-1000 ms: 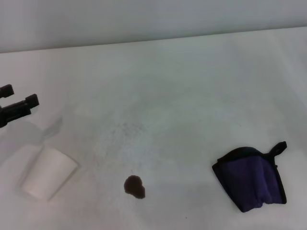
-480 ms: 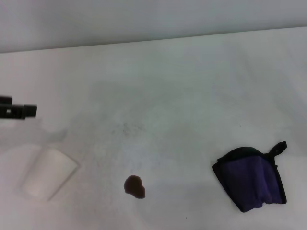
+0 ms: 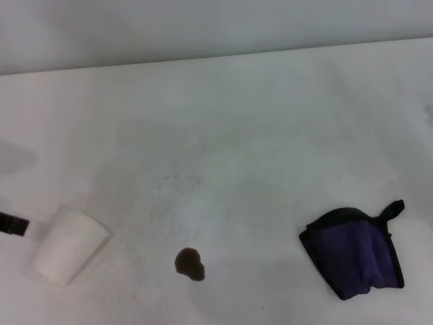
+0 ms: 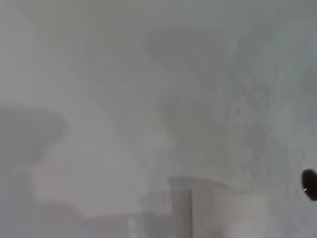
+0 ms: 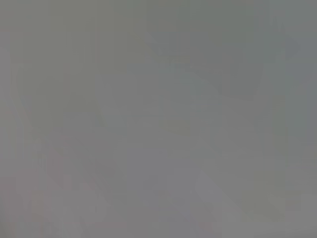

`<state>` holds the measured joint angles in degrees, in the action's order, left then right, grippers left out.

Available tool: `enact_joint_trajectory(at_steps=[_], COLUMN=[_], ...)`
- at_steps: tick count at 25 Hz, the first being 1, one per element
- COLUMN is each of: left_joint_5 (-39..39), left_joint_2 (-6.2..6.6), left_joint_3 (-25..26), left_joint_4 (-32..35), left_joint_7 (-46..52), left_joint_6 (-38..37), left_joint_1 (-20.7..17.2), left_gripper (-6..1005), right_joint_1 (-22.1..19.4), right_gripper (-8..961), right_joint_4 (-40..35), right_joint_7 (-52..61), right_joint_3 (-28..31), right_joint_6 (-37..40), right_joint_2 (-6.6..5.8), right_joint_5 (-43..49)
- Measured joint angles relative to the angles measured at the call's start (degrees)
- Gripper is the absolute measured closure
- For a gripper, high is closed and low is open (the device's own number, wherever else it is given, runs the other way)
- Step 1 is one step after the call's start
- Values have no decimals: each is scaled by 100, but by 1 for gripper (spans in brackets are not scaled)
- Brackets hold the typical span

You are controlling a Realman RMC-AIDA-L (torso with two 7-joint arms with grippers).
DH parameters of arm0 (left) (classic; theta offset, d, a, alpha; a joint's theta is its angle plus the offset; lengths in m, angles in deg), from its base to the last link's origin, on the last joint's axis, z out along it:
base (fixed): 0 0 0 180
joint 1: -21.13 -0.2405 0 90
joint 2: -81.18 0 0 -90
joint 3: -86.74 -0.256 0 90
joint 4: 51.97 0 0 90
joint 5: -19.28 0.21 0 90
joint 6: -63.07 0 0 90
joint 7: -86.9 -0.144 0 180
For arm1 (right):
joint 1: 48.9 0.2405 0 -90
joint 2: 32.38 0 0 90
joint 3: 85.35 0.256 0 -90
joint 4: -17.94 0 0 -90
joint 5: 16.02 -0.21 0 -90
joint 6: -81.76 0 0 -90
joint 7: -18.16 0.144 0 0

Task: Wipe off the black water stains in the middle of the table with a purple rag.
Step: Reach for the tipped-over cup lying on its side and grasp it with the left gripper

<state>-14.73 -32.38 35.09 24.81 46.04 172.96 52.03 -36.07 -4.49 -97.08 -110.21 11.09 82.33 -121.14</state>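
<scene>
The black water stain [image 3: 190, 263] is a small dark brown blot on the white table [image 3: 257, 135], near its front middle. It also shows in the left wrist view [image 4: 309, 184], at the picture's edge. The purple rag [image 3: 355, 254], folded, with black edging and a loop, lies flat at the front right, well apart from the stain. A black part of my left gripper [image 3: 12, 223] shows at the left edge of the head view, right beside the white paper cup. My right gripper is out of view.
A white paper cup [image 3: 66, 244] lies on its side at the front left, left of the stain; it also shows in the left wrist view [image 4: 218, 208]. Faint grey speckles [image 3: 179, 181] mark the table's middle. The table's far edge [image 3: 216, 57] meets a grey wall.
My left gripper has moved from the left edge above the cup down toward the front, and now sits beside the cup. The cup, stain and rag have not moved.
</scene>
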Motion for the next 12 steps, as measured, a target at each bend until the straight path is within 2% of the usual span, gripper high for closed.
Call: enact_joint_trajectory(at_steps=[6, 12], left_joint_5=[298, 489], left_joint_2=[-247, -385], left_joint_3=[-199, -678], left_joint_4=[-331, -1001], left_joint_7=[-316, -506], left_joint_6=[-515, -991], left_joint_1=[11, 99], left_gripper=[106, 107], right_joint_1=[0, 0], right_gripper=[96, 95], right_joint_4=[27, 28], right_joint_7=[-48, -50], right_joint_3=[0, 5], right_joint_6=[-4, -9], right_joint_2=[-1, -1], right_joint_5=[0, 1])
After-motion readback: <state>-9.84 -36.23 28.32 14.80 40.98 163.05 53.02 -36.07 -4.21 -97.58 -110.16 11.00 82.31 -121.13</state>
